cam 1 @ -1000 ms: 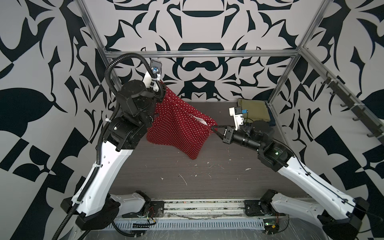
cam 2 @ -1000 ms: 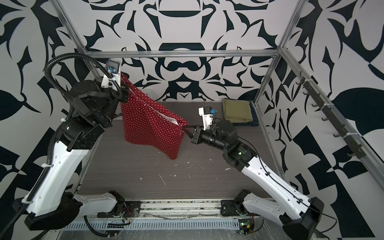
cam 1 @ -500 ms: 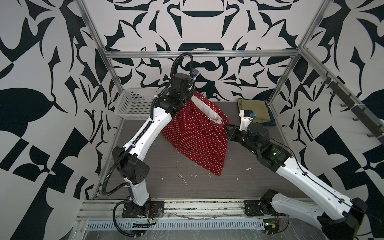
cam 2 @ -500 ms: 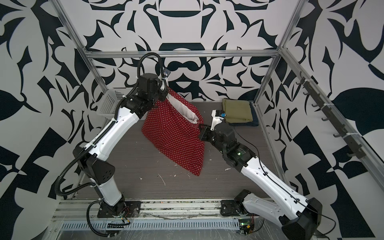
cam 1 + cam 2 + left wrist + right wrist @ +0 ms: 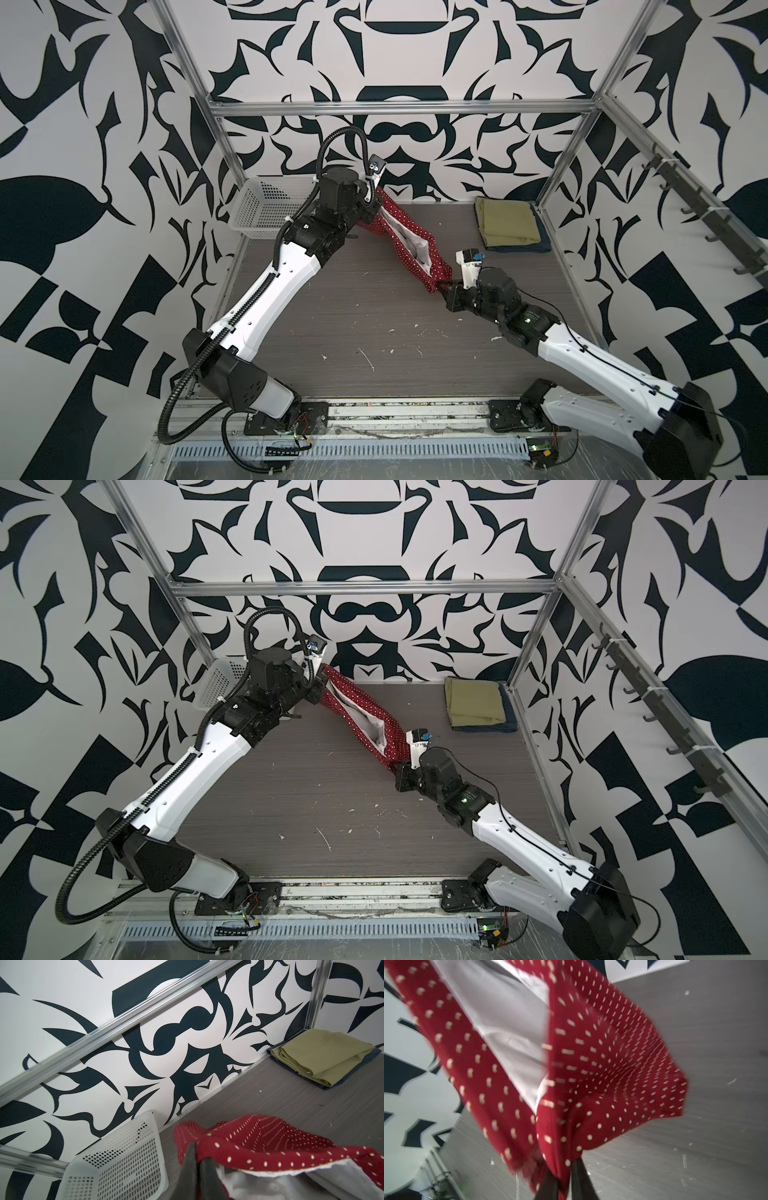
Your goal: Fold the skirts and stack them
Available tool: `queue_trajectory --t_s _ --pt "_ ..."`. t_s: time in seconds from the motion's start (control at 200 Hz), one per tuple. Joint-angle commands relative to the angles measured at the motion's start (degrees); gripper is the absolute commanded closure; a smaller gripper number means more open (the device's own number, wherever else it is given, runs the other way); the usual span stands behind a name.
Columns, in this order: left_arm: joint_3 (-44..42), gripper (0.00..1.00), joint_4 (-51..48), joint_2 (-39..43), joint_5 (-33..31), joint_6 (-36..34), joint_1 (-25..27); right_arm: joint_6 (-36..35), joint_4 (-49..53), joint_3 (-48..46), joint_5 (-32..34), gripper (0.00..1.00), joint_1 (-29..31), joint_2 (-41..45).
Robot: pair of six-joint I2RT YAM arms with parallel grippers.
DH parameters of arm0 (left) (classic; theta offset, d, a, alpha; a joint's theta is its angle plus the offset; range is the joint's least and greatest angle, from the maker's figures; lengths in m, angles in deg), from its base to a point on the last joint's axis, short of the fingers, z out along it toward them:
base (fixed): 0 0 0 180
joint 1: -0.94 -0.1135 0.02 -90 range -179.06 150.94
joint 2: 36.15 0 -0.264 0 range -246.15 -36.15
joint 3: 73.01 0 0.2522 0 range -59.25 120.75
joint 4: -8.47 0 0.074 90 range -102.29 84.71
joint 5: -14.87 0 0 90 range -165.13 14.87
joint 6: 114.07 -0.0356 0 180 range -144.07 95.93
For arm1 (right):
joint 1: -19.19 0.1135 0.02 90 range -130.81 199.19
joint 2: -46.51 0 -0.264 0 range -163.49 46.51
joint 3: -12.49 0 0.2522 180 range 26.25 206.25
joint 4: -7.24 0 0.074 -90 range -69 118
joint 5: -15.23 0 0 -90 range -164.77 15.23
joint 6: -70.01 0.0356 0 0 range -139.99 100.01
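Two skirts are already folded in the far right corner of the worktop (image 5: 353, 324): the olive skirt (image 5: 507, 222) lies on top, and a dark blue edge of the denim skirt (image 5: 536, 248) shows under it. So, in my judgement, the third one is the step in hand: the red skirt (image 5: 409, 243) with white dots is being spread out for folding. In both top views it hangs as a long band between the two arms. It runs from near the white basket (image 5: 266, 208) at the far left to the middle of the worktop, with its white lining open upward.

The left end effector (image 5: 197, 1153) is clenched on one end of the red skirt. In the left wrist view the cloth goes down between its two dark fingers, which stand nearly together. The right end effector (image 5: 562, 1167) has the other end bunched between its fingers (image 5: 580, 1180), which stand a little apart. This view is blurred, so I cannot tell if it presses the cloth or holds it loose.

Next move, I think, calls for lowering both ends together and keeping the band stretched, so the skirt lies flat without wrinkles in the lining. After that it needs folding and carrying onto the olive skirt.
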Motion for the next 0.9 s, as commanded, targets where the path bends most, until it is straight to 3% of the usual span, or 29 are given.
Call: queue_trajectory --t_s 0.0,0.095,0.215,0.395,0.45,0.695,0.895 --pt "-1.42 1.0 1.9 0.98 0.56 -0.96 -1.14 -5.44 1.41 0.52 0.63 0.59 -0.04 4.53" --pt "-2.07 1.0 0.84 0.93 1.46 -0.7 -1.18 -8.0 3.88 2.26 -0.26 0.51 -0.04 6.77" --pt "-2.75 1.0 0.57 0.9 1.1 -0.75 -1.18 -10.48 8.28 7.74 -2.79 0.49 -0.04 6.19" --pt "-1.41 1.0 -0.84 0.11 1.29 -0.53 -1.13 -12.57 13.4 20.14 -11.04 0.47 0.13 -4.27" --pt "-1.3 1.0 -1.0 0.0 1.39 -0.42 -1.18 -12.13 11.04 22.07 -13.52 0.39 1.0 -8.77" --pt "-0.7 1.0 -1.37 -0.25 1.78 0.7 -1.18 -6.96 -6.17 22.91 -8.87 0.36 3.77 -23.0" --pt "-0.68 1.0 -1.78 -0.09 2.2 0.93 -1.18 -7.01 -7.51 26.91 -10.35 0.35 3.8 -31.84"
